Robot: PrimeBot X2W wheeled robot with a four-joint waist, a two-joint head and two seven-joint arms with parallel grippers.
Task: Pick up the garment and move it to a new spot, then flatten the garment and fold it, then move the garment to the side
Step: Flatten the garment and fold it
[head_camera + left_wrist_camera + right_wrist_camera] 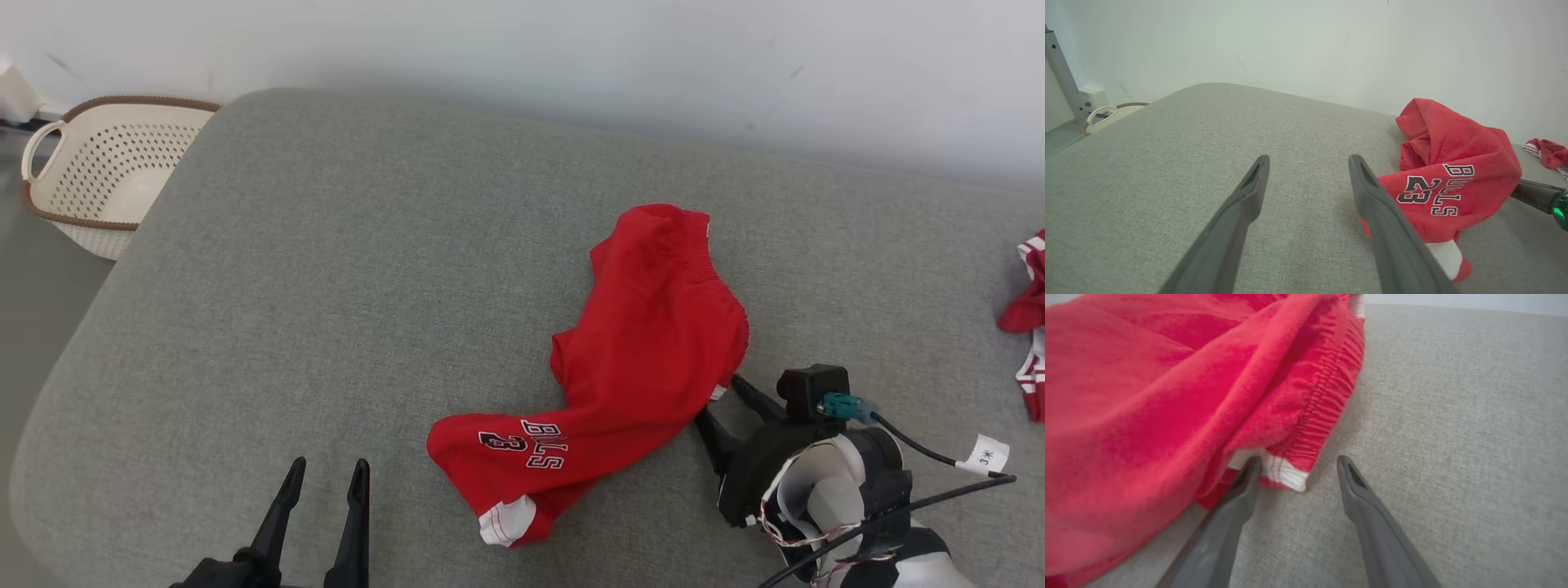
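jaws of right end effector (1298, 459) flank garment (1147, 396) hem.

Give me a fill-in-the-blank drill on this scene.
The shorts are ____ in colour.
The number printed on them is ____.
The right gripper, at the shorts' edge, has its jaws ____.
In the head view, the basket stands beyond the cushion's ____ end.
Missing words: red; 23; open; left

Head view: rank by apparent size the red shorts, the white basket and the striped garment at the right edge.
Largest first:
red shorts
white basket, partly behind the cushion
striped garment, cut by the frame
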